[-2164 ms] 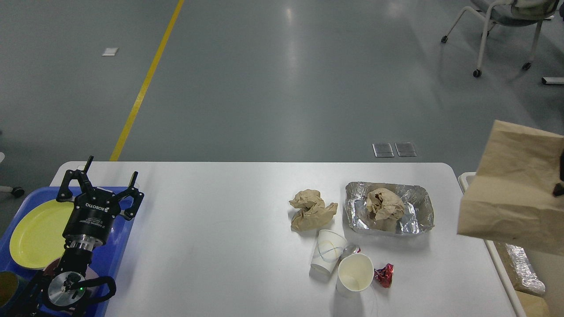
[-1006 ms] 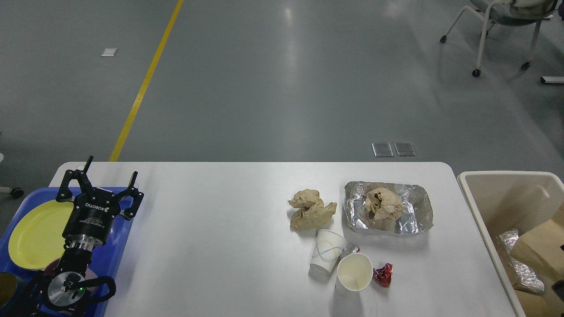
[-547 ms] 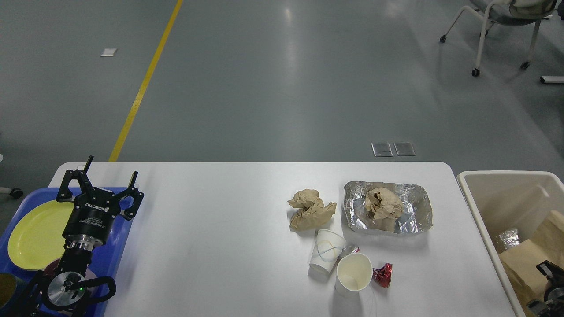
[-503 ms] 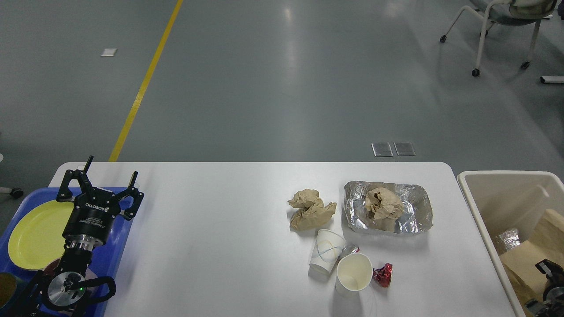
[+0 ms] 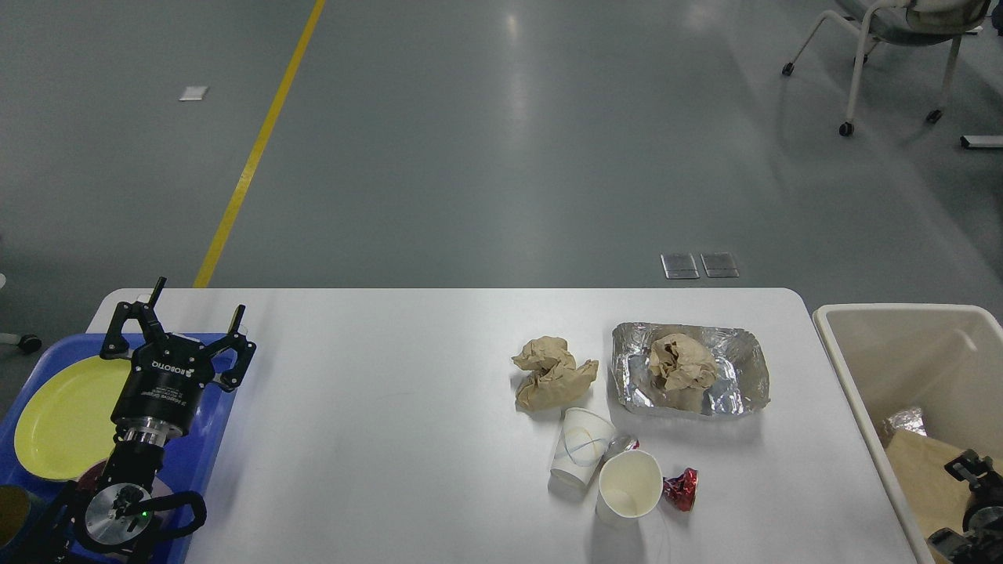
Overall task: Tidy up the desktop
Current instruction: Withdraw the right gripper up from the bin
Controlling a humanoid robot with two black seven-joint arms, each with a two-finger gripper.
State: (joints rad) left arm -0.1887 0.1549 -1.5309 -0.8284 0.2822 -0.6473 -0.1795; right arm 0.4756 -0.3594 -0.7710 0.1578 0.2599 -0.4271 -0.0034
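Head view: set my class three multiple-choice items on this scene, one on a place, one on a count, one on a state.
1. Where is the yellow plate?
A. on the blue tray
B. in the bin
C. in the foil tray

2. How many paper cups are on the desktop?
A. one
B. two
C. four

3. How are the left gripper's fingers?
A. shut on a cup
B. spread open
C. out of view

Answers: 1 A, the plate lies on the blue tray; 2 B, cups and on the desktop; 3 B, left gripper holds nothing.
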